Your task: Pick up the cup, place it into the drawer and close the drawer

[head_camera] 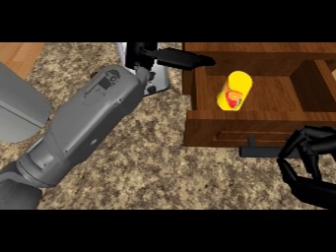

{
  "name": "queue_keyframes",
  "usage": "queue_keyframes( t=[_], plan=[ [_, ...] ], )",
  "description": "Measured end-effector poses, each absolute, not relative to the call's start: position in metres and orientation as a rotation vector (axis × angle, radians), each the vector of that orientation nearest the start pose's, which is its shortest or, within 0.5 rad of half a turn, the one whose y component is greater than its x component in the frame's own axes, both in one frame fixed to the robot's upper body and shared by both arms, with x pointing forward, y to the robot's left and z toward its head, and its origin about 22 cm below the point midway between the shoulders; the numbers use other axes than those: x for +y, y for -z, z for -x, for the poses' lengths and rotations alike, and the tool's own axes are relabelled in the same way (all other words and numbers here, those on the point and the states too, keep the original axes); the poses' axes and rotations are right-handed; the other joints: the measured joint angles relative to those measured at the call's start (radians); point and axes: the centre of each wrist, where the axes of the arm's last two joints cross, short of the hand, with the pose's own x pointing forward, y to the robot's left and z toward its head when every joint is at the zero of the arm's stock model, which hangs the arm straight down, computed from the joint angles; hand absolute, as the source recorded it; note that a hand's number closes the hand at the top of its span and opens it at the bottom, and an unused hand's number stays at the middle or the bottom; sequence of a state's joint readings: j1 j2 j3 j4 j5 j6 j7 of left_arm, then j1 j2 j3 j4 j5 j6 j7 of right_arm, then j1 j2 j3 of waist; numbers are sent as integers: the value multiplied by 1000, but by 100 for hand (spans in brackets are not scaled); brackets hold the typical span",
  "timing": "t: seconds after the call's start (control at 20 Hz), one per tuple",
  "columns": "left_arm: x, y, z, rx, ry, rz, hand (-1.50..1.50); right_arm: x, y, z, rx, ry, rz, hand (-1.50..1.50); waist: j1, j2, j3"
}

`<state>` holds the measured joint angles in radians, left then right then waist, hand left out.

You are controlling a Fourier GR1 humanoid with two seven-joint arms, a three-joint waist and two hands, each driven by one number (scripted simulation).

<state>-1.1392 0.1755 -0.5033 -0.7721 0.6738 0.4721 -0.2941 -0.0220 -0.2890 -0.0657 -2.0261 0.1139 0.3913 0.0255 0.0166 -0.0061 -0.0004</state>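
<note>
The yellow cup (234, 91) with a red mark lies on its side inside the open wooden drawer (265, 129), near the left wall. My left hand (172, 57) reaches across the counter to the drawer's back left corner. Its fingers are straight, rest over the drawer's edge and hold nothing; the cup lies apart from them. My right hand (317, 165) is at the lower right, in front of the drawer's front panel. Its fingers are arched and relaxed, with the tips next to the right end of the dark handle (260, 151), not wrapped round it.
A grey rounded object (7, 103) stands at the left edge. A pale metallic object (156, 81) sits just behind my left wrist, beside the drawer's left wall. Speckled counter (163, 162) spreads in front of the drawer.
</note>
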Motion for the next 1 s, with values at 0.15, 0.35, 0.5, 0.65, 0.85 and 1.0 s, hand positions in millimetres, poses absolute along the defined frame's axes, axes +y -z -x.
queue_keyframes(
  t=[0.15,0.35,0.5,0.65,0.85,1.0],
  plan=[
    [94,-153,-415,-1937,103,133,-150,-269,-125,-222,-1862,-726,184,150,6,-1,0],
    [127,-153,-405,-1936,66,141,-150,-256,-113,-234,-1845,-789,254,150,10,0,0],
    [150,-145,-396,-1929,55,140,-150,-251,-101,-248,-1811,-890,327,150,19,2,0],
    [167,-141,-389,-1922,42,142,-150,-241,-89,-262,-1757,-1020,413,150,26,4,0],
    [193,-132,-379,-1913,33,132,-150,-230,-64,-283,-1688,-1154,520,150,28,7,0],
    [211,-130,-370,-1915,27,132,-150,-223,-44,-300,-1649,-1236,582,150,29,8,1]
  ],
)
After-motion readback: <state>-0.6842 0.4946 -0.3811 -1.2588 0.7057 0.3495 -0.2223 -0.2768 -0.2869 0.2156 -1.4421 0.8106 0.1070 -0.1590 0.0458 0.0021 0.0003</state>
